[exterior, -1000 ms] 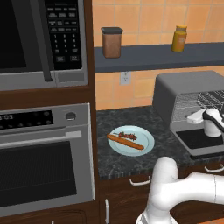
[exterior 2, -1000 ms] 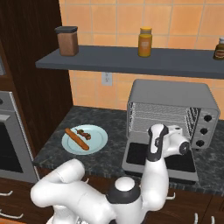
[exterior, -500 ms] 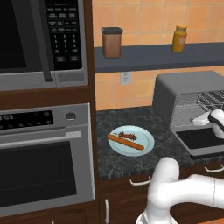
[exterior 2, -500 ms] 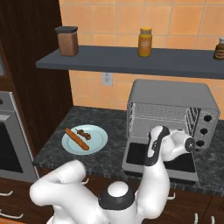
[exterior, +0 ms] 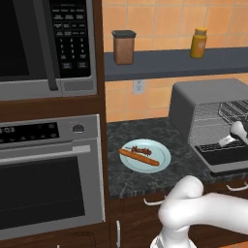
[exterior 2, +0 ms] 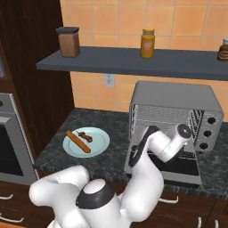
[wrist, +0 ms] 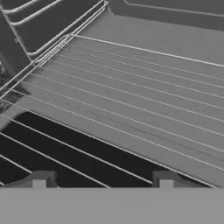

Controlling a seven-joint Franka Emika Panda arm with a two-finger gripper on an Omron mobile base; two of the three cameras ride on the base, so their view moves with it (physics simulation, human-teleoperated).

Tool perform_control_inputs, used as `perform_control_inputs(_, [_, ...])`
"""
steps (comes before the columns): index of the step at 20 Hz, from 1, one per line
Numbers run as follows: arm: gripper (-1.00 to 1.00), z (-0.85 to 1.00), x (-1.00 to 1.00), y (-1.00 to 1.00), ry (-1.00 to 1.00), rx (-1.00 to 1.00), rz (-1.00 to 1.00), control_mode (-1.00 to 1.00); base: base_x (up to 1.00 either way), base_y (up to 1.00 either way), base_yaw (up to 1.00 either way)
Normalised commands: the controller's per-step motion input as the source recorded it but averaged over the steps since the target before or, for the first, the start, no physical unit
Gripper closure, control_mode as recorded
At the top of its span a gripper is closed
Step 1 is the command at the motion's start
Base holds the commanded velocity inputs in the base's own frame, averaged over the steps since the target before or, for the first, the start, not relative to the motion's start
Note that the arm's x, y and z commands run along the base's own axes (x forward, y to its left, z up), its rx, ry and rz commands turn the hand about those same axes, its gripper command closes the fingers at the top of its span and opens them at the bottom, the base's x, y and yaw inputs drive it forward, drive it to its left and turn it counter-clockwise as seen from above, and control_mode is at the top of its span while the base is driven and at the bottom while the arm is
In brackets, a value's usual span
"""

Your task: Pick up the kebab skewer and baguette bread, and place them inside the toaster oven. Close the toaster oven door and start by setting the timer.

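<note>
While skewer (exterior: 141, 149) and baguette (exterior: 139, 157) lie on plate (exterior: 162, 156), well apart from oven (exterior 2: 178, 100), loading not yet begun. Door (exterior 2: 186, 167) down, racks (wrist: 144, 87) bare. Gripper (wrist: 103, 181) spread wide, empty, at oven mouth. Left to do: load both, shut door, set timer.

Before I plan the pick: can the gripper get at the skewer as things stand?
Probably yes. The skewer lies uncovered on the plate beside the baguette, nothing over it. But the open, empty gripper sits at the toaster oven rack, so the arm must swing across.
</note>
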Motion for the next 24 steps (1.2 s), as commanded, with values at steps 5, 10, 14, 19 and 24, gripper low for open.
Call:
perform_control_inputs(5, [-1.00, -0.04, -0.41, -0.27, 0.71, -0.18, 0.00, -1.00, 0.00, 0.00, 0.00])
perform_control_inputs(10, [-1.00, 0.00, -0.60, -0.30, 0.64, -0.18, 0.00, -1.00, 0.00, 0.00, 0.00])
perform_control_inputs(14, [-1.00, 0.93, -0.86, 0.00, 0.07, -0.06, 0.01, -1.00, 0.00, 0.00, 0.00])
perform_control_inputs(19, [-1.00, 0.52, -0.76, 0.88, -0.11, -0.09, 0.00, -1.00, 0.00, 0.00, 0.00])
perform_control_inputs(24, [-1.00, 0.08, -0.28, 1.00, -0.17, -0.10, 0.03, -1.00, 0.00, 0.00, 0.00])
